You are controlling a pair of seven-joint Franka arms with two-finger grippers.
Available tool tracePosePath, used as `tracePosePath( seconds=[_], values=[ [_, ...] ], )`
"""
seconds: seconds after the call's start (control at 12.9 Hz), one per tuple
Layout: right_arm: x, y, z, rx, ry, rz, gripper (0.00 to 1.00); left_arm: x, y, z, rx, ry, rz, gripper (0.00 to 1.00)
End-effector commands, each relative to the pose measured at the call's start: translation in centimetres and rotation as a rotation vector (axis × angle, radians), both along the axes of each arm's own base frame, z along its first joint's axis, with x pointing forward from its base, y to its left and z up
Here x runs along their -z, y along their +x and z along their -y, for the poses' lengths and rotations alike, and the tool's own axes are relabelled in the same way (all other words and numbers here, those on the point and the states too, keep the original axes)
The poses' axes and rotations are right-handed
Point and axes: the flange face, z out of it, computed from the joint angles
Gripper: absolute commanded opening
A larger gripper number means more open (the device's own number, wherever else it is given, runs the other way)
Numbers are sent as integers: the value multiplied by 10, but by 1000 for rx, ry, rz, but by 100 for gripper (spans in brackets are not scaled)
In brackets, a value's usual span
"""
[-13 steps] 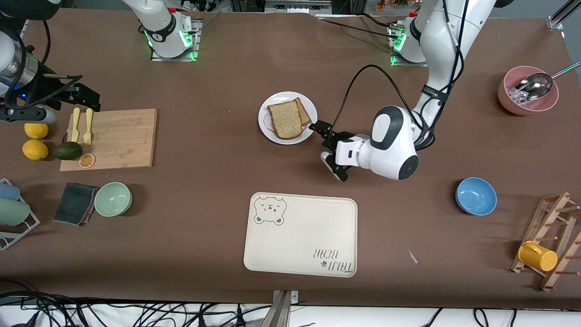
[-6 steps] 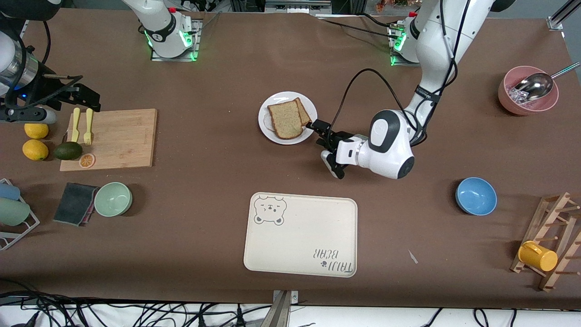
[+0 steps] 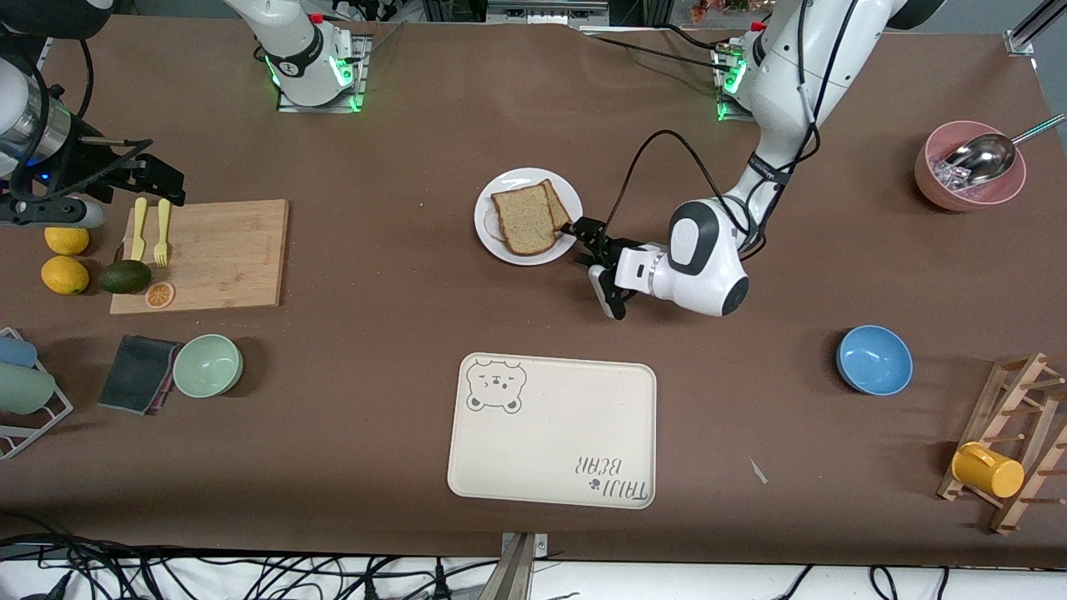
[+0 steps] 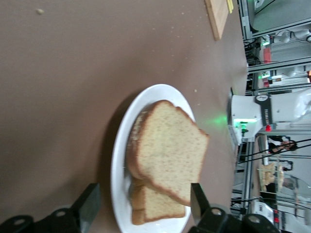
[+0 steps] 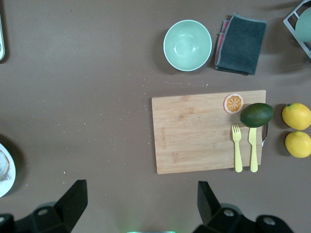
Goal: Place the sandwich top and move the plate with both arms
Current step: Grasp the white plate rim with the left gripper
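The white plate [image 3: 486, 210] stands mid-table. The pale speckled sandwich top [image 3: 523, 219] lies on it, overlapping a darker slice [image 3: 558, 203]. My left gripper [image 3: 588, 257] is open and empty, low over the table beside the plate's rim at the left arm's end. In the left wrist view the plate [image 4: 118, 167] and the sandwich top [image 4: 170, 145] lie just ahead of the open gripper [image 4: 145, 203], with the darker slice [image 4: 156, 208] under the top. My right gripper [image 3: 146, 171] waits open and empty over the table by the cutting board; it also shows in its wrist view [image 5: 140, 195].
A cream bear-print tray [image 3: 552, 431] lies nearer the camera than the plate. A wooden cutting board [image 3: 218, 254] holds a yellow fork and knife and an avocado [image 3: 126, 277], with lemons beside it. A green bowl [image 3: 207, 365], blue bowl [image 3: 874, 359] and pink bowl [image 3: 967, 179] stand around.
My left gripper has moved closer to the plate's rim, staying open. The bread, the plate and the right arm have not moved.
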Motion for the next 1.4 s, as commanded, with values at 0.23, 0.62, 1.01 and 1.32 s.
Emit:
tracePosePath(
  seconds=[0.23,0.62,1.01,1.32],
  values=[
    [-1,2,1,10,3,-2,100,19,-23,14,29,1,59,61],
    [1,3,4,15,3,-6,100,48,-32,13,67,0,121,36],
    [0,3,4,15,3,-6,100,47,-37,20,61,-15,111,15],
    [1,3,4,15,3,-8,100,46,-41,27,49,-25,101,0]
  ],
)
